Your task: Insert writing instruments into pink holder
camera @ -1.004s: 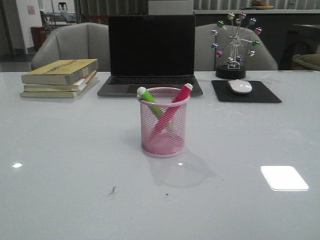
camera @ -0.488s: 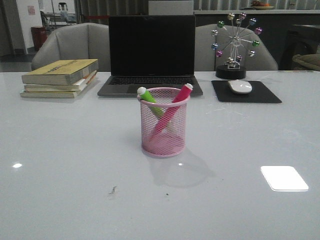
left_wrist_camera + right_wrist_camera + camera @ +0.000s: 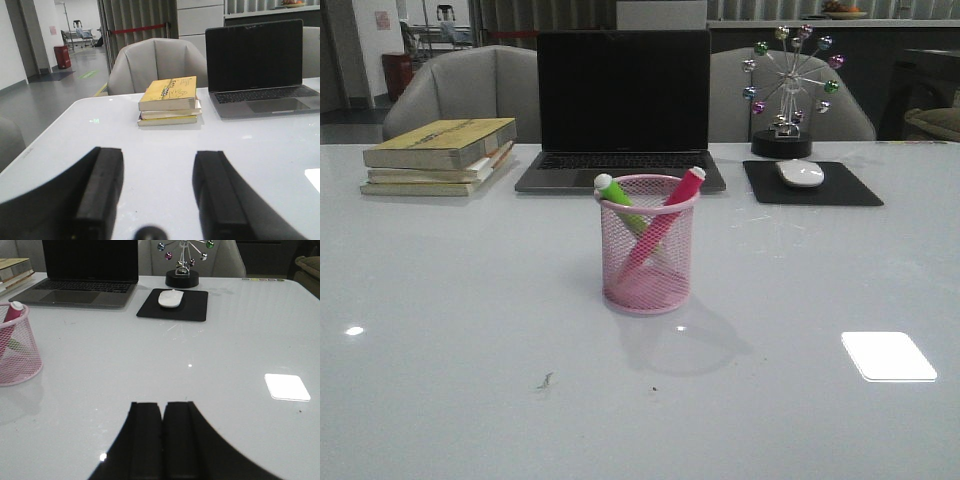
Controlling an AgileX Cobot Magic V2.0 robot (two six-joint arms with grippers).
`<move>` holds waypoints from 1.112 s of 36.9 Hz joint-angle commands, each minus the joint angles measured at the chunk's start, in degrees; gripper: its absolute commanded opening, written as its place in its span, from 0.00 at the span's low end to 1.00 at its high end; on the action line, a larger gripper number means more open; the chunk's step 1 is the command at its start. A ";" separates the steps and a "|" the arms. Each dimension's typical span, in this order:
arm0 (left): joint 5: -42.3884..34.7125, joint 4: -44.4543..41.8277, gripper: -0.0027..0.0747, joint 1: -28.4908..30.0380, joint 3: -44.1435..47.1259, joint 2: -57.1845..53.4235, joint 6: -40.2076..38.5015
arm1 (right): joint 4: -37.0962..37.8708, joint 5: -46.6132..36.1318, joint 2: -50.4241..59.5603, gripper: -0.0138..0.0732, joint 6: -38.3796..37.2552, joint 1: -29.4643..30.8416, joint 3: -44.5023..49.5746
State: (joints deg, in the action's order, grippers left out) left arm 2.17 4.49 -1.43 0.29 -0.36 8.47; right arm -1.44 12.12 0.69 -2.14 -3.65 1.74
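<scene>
The pink wire-mesh pen cup [image 3: 648, 246] stands upright at the middle of the white surface [image 3: 440, 300], at 6 o'clock from the closed-screen-dark laptop [image 3: 623, 108]. Both markers are inside it, crossed: the green highlighter [image 3: 618, 204] leans toward 10 o'clock with its whitish cap just above the rim, and the pink highlighter [image 3: 670, 212] leans toward 1 o'clock, its capped end poking out over the rim.

A stack of books [image 3: 440, 156] lies at 10 o'clock from the cup, well apart from it. At 2 o'clock a white mouse [image 3: 800, 172] rests on a black mouse pad [image 3: 810, 184], with a ferris-wheel ornament [image 3: 788, 88] just behind it.

Neither arm shows in the front view. In the left wrist view the left tool [image 3: 157, 192] hangs over bare surface with its fingers [image 3: 100, 190] spread wide apart and nothing between them. In the right wrist view the right tool [image 3: 162, 440] has its fingers pressed together, holding nothing, while the cup [image 3: 14, 352] sits near that picture's edge, well away from it.
</scene>
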 commanded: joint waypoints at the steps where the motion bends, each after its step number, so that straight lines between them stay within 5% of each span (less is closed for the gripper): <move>1: -4.54 1.38 0.50 0.00 0.17 -1.29 -0.25 | -0.18 -4.65 0.95 0.22 0.12 0.09 0.08; 13: -4.05 3.00 0.15 0.00 0.17 -1.29 -0.25 | -0.18 -4.65 0.95 0.22 0.12 0.09 0.08; 41: -4.05 3.00 0.15 0.00 0.17 -1.29 -0.25 | -0.18 -4.65 0.95 0.22 0.12 0.09 0.08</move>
State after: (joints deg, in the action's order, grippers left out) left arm 2.52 6.99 -1.43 0.29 -0.36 8.47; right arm -1.44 12.12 0.69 -2.14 -3.65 1.74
